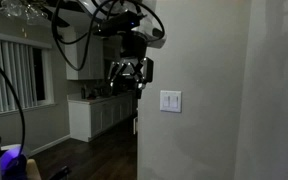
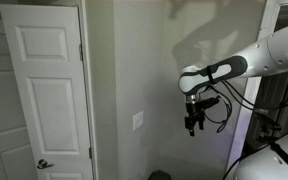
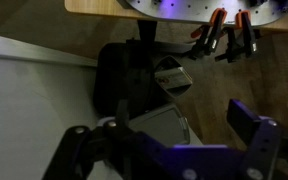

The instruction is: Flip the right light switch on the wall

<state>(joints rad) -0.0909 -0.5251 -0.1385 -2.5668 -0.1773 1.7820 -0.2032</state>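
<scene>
Dimly lit, the room in an exterior view shows the cream wall (image 1: 209, 60) filling the frame from its corner edge toward 3 o'clock, with the white switch plate (image 1: 171, 101) set on it and the right light switch (image 1: 175, 101) as its right-hand rocker. The gripper (image 1: 129, 76) hangs off the wall at about 10 o'clock from the plate, apart from it, fingers spread and holding nothing. Behind it, at 8 o'clock, stand white kitchen cabinets (image 1: 97, 115) over a dark wood floor (image 1: 94, 158), and window blinds (image 1: 14, 70) hang at 9 o'clock. In an exterior view from across the room, a white panelled door (image 2: 44, 90) appears that the former lacks. Here the plate (image 2: 138, 121) is small, its rockers too fine to tell apart, and the gripper (image 2: 193, 126) points down at 3 o'clock from it. Only the wrist view looks downward: the gripper (image 3: 162, 135) has its jaws well apart, above a black object (image 3: 124, 75) I cannot identify, with a wooden tabletop edge (image 3: 99, 8) and orange clamps (image 3: 224, 35) at 12 o'clock.
</scene>
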